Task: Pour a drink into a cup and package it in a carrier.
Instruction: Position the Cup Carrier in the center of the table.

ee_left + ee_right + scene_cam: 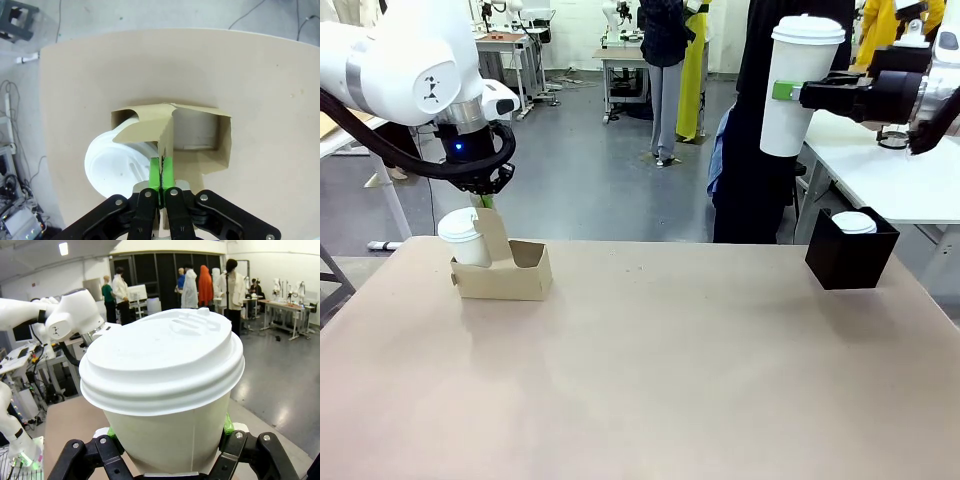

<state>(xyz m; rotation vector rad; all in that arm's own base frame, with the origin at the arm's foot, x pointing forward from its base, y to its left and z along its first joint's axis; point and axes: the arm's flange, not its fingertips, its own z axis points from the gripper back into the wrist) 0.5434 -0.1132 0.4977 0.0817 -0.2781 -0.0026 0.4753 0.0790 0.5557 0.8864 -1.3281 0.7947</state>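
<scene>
Lid is hiding the contents of the cup (798,85). The front view is cutting off the far finger of the right gripper (790,92); the right wrist view is showing green pads (227,424) clamping both sides. Tall, white and tapered, the cup is hanging high over the right of the table (670,380). Left gripper (161,172) is pinching shut on the handle panel of the carrier (224,150), far left.

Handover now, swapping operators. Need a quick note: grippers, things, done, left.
Left gripper: shut on the upright handle panel of the low brown cardboard carrier, on the table's left.
Right gripper: shut on the tall white lidded paper cup, held high on the right.
Done: tall cup lidded and in hand; a shorter white lidded cup sits in one well.
Left: set the tall cup in the empty well; its fill can't be seen.
</scene>
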